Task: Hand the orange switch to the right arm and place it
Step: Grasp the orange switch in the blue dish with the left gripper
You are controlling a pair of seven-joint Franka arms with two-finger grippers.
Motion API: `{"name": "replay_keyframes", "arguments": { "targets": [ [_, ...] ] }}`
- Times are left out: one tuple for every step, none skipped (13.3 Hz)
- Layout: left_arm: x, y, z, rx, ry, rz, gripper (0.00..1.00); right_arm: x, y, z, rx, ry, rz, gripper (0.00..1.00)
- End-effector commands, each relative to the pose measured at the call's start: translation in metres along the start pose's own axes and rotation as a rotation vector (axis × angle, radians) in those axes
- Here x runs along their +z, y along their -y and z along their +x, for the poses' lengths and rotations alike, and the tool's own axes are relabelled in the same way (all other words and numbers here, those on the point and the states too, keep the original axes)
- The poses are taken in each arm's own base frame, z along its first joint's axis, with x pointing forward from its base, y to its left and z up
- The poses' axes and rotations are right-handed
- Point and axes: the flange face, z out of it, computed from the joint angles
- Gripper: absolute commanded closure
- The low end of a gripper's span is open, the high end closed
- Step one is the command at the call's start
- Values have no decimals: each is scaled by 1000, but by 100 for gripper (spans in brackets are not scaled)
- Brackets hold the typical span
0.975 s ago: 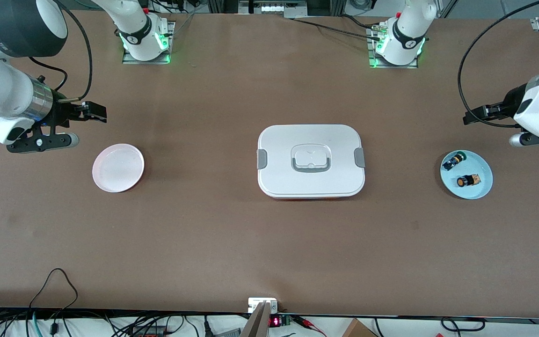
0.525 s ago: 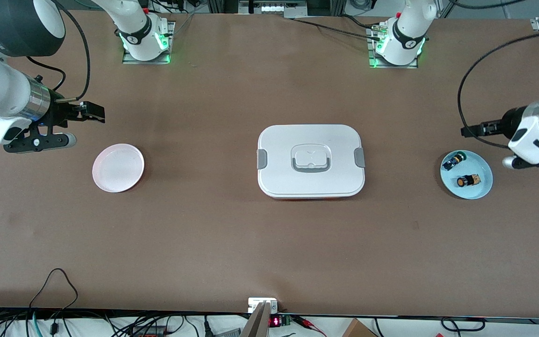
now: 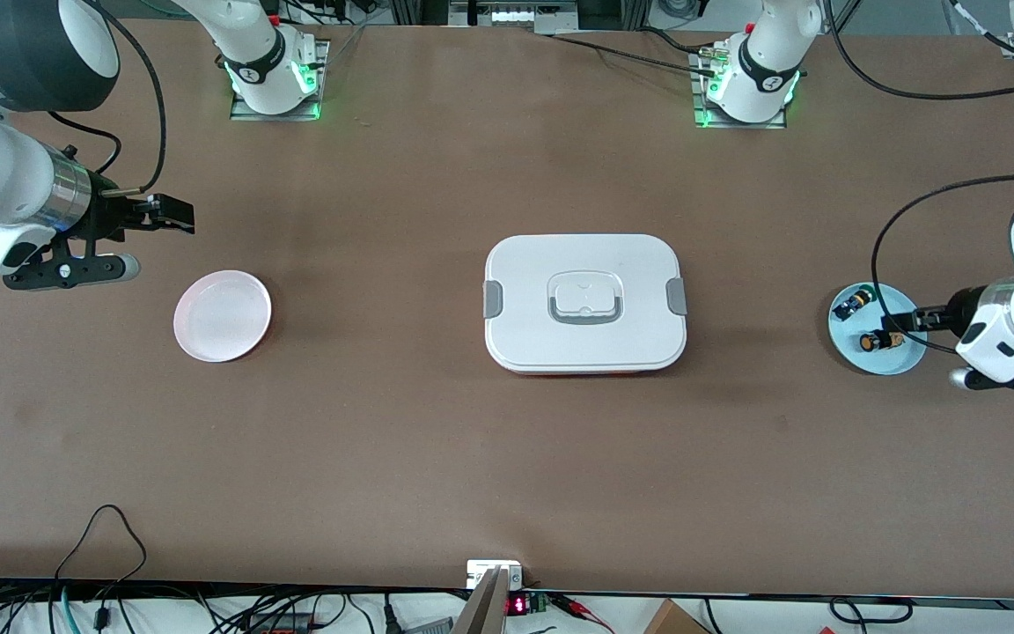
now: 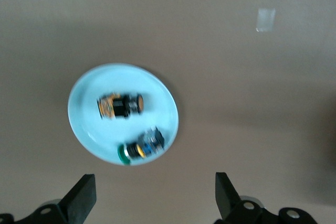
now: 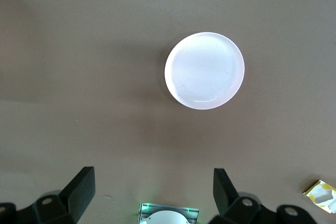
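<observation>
Blue round plate (image 3: 903, 359), right in front view: holds orange switch (image 3: 878, 341) and green-capped black switch (image 3: 852, 304).
Pink round plate (image 3: 222, 315), left: nothing inside.
White lidded plastic box (image 3: 584, 302): centre.
Left gripper (image 3: 905, 320): fingers apart over blue plate.
Right gripper (image 3: 174, 215): fingers apart, waiting at upper left.

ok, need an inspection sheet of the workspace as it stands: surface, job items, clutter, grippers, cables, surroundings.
Surface: brown table, bare between the items.
Job's things: orange switch lies in the blue plate at the left arm's end, beside the green-capped switch; pink plate at the right arm's end holds nothing.
Clutter: closed white lidded box mid-table.
Grippers: left gripper over the blue plate, fingers open, holding nothing; right gripper up near the pink plate, fingers open, waiting.
Cables: black cable loops onto the table's near edge.
Surroundings: wires and electronics along the near edge.
</observation>
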Motion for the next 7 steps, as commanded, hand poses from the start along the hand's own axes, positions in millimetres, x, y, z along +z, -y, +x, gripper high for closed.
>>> {"name": "replay_keyframes", "arguments": {
  "targets": [
    [45, 39, 17, 59, -80, 1, 0, -4, 2, 2, 9, -24, -14, 0],
    [55, 48, 19, 85, -105, 2, 0, -2, 3, 1, 9, -32, -15, 0],
    [66, 49, 18, 88, -109, 1, 0, -2, 3, -2, 7, -58, -18, 0],
    [74, 51, 19, 83, -110, -2, 0, 1, 3, -6, 7, -77, -23, 0],
    [91, 56, 21, 74, -93, -8, 0, 4, 3, -11, 7, -84, -24, 0],
    [103, 67, 22, 57, -94, -16, 0, 8, 2, -14, 8, -89, -25, 0],
    [118, 75, 23, 52, -88, -22, 0, 9, 0, -16, 10, -107, -24, 0]
  ]
}}
